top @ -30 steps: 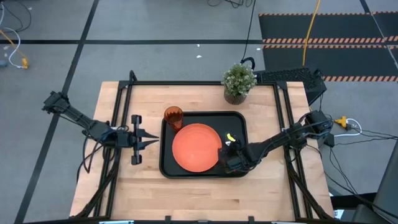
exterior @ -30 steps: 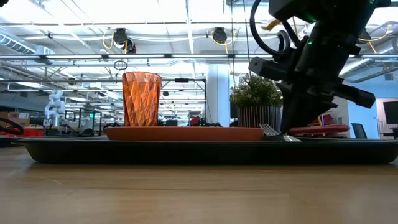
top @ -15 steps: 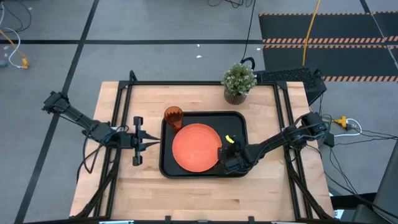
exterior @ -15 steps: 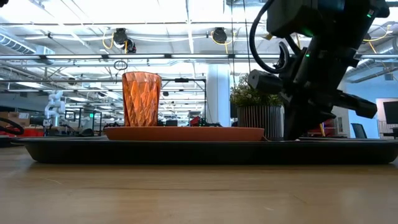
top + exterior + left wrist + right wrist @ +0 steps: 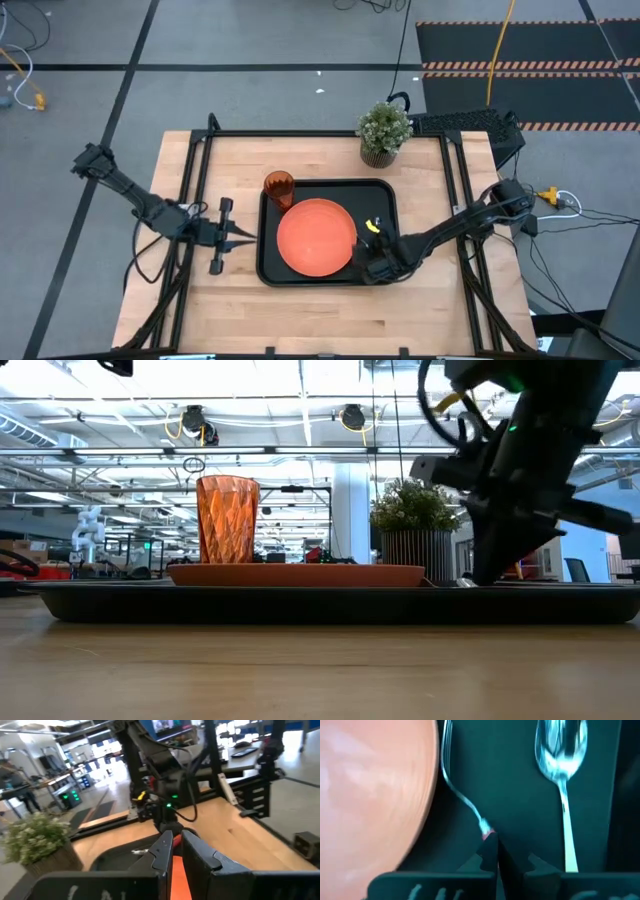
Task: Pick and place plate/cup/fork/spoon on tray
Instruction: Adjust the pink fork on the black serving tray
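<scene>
The black tray lies mid-table. On it are the orange plate and, at its far left corner, the amber cup, which stands upright. To the right of the plate lie the fork and the spoon, side by side on the tray floor. My right gripper slants down over the tray's near right part and is shut at the fork's pinkish handle. My left gripper hovers level, left of the tray, pointing at it. Its fingers are nearly together with nothing between them. My right gripper meets the fork where the pinkish handle joins the metal neck. The handle runs in between the two fingertips, and they hide the rest of it. The fingers slant down from the tray's near right, along the fork. The tines lie on the tray by the plate's rim.
A potted green plant stands just beyond the tray's far right corner. Black frame rails run along both sides of the table. Bare wood lies between the tray and the near edge.
My left gripper has drifted toward the table's near edge and turned a little. In the low view the fork's tines, which stood tilted above the tray rim beside my right gripper, have sunk out of sight behind the rim.
</scene>
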